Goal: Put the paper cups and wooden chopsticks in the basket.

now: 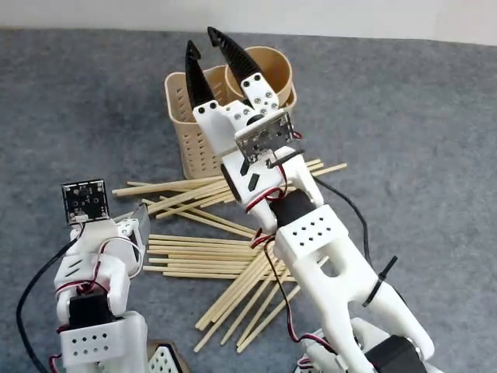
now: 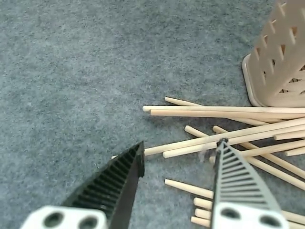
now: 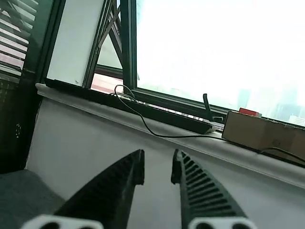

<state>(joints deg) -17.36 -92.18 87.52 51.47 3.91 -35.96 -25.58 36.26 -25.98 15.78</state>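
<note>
So, high view: 1 paper cup point(image 1: 268, 70) looks seated in the basket point(image 1: 190, 148); the wooden chopsticks point(image 1: 210, 241) lie heaped on the grey mat point(image 1: 419, 116), none visibly inside. My right gripper point(image 1: 200, 39) hangs open and empty above the basket, its arm point(image 1: 326, 249) over the heap. Left wrist view: left gripper point(image 2: 181, 142) spread, empty, above chopstick ends. Right wrist view: jaws face a window point(image 3: 214, 43).

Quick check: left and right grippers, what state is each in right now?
Left gripper: open, holding nothing, above the chopsticks.
Right gripper: open, holding nothing.
</note>
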